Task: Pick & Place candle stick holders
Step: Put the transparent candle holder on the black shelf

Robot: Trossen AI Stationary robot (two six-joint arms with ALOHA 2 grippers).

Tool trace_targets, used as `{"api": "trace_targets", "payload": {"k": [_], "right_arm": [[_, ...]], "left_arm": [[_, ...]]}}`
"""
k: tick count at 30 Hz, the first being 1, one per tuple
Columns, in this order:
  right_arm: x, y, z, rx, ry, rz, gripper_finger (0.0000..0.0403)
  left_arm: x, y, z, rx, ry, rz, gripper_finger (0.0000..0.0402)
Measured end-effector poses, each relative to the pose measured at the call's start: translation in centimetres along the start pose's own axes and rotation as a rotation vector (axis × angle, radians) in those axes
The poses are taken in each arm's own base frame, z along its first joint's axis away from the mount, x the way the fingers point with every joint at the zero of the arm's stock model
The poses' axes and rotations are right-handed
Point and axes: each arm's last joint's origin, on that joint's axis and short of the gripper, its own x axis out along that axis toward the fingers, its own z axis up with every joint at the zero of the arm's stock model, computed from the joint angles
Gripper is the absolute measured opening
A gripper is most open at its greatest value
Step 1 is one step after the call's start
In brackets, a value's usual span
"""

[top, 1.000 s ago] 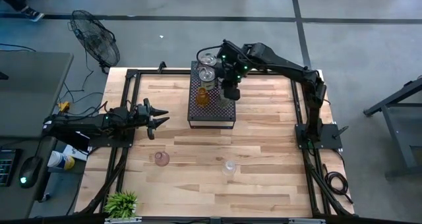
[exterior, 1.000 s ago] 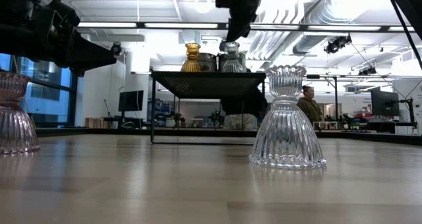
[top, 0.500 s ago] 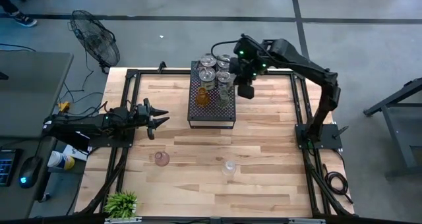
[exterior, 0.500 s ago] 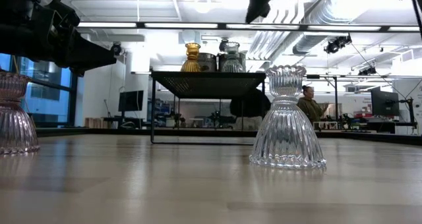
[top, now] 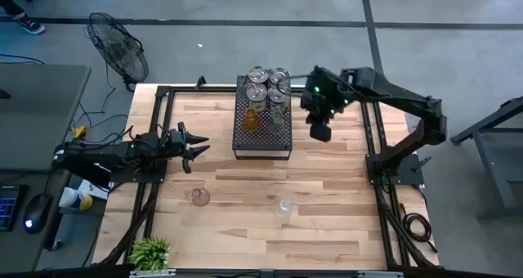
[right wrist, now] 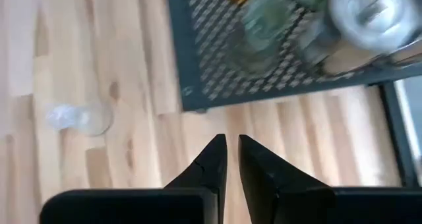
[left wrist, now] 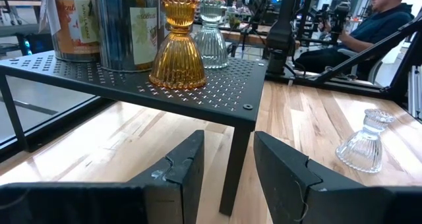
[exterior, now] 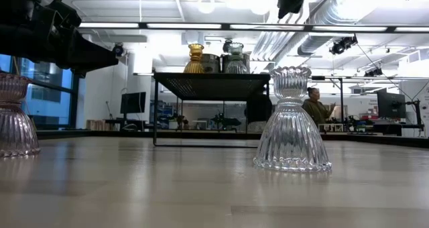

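A black perforated tray (top: 263, 141) stands on legs at the table's far middle. On it stand an amber holder (top: 252, 119), a clear holder (top: 278, 118) and several silvery round cans (top: 268, 78). A pinkish holder (top: 200, 197) and a clear ribbed holder (top: 283, 206) stand on their bases on the bare wood nearer the front. My right gripper (top: 320, 132) hangs shut and empty above the table, just right of the tray; its wrist view (right wrist: 232, 141) looks down on the tray's corner. My left gripper (top: 194, 150) waits open and empty left of the tray, its fingers (left wrist: 227, 141) pointing at it.
A small green plant (top: 151, 252) sits at the near left corner. The tray's legs (exterior: 155, 110) leave a gap beneath it. Bare wood lies between the tray and the two loose holders. A fan (top: 118, 45) stands on the floor beyond the table. A person (exterior: 313, 107) sits in the room behind.
My right gripper has gone up and toward the table's right edge, from above the tray to beside it. The clear holder it was over stays standing on the tray next to the amber one.
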Motion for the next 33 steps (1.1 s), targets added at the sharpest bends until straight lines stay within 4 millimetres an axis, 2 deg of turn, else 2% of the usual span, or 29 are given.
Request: {"api": "trace_targets", "payload": {"k": [10, 16, 21, 26, 33], "right_arm": [[1.2, 4.4, -4.8, -0.076, -0.037, 0.084, 0.003], [2.4, 6.3, -6.6, -0.153, -0.047, 0.121, 0.004], [4.0, 7.8, -7.4, -0.213, -0.019, 0.15, 0.0075], [5.3, 10.3, -8.3, -0.302, -0.035, 0.214, 0.0125], [5.5, 13.9, -9.2, -0.43, -0.081, 0.258, 0.0162]], "left_arm": [[0.0, 0.0, 0.0, 0.0, 0.0, 0.0, 0.0128], [0.0, 0.0, 0.0, 0.0, 0.0, 0.0, 0.0128], [0.0, 0.0, 0.0, 0.0, 0.0, 0.0, 0.0128], [0.0, 0.0, 0.0, 0.0, 0.0, 0.0, 0.0128], [0.0, 0.0, 0.0, 0.0, 0.0, 0.0, 0.0128]]}}
